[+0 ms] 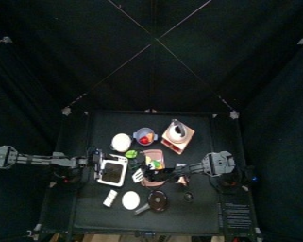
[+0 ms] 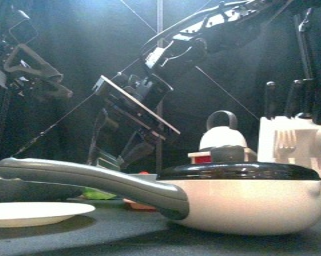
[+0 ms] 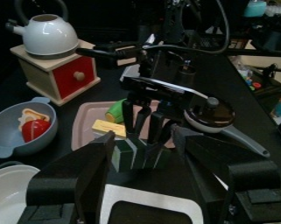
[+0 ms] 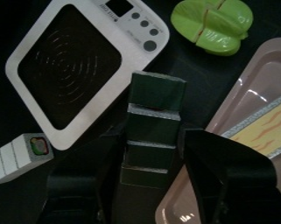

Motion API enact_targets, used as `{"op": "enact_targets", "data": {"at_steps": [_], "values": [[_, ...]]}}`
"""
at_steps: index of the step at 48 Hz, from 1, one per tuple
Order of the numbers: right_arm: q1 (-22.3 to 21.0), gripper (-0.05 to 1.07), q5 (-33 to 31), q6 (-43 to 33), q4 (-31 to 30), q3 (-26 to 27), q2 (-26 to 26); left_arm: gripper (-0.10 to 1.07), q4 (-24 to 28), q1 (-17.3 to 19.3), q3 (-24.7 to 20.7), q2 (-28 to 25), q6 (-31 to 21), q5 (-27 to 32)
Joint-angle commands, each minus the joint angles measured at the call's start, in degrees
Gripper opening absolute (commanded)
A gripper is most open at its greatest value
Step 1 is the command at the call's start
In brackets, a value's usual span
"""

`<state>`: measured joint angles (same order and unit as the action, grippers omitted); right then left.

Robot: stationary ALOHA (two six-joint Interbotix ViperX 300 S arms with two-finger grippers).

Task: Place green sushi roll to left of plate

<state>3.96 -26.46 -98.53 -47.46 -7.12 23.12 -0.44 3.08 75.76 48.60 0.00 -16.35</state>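
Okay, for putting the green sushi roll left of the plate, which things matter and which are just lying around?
Part of the job: green sushi roll; round white plate, probably the plate meant; right end effector, at the green sushi roll.

Just lying about: white scale; kettle; blue bowl; lidded pan; pink rectangular board.

Green sushi roll (image 4: 214,24): stubby, dark green, beside white scale (image 4: 78,66).

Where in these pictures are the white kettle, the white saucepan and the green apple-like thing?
white kettle (image 3: 46,33): left wrist view, middle of its rounded body.
white saucepan (image 2: 250,205): front view, on its pale side wall.
green apple-like thing (image 4: 215,24): right wrist view, on its top surface.
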Motion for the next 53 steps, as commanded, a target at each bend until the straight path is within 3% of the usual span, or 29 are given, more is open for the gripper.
{"op": "enact_targets", "data": {"at_steps": [1,9,53], "values": [[-0.44,0.88,0.00,0.09,0.88,1.67,-1.32,0.90,0.09,0.00,-0.70,-0.18,0.09,0.09],[-0.53,0.95,0.00,0.26,2.02,1.76,-0.79,0.90,0.09,0.00,-0.70,-0.18,0.09,0.53],[-0.35,0.95,0.00,2.81,1.93,0.79,-2.46,0.90,0.09,0.00,-0.79,-0.18,0.09,0.53]]}}
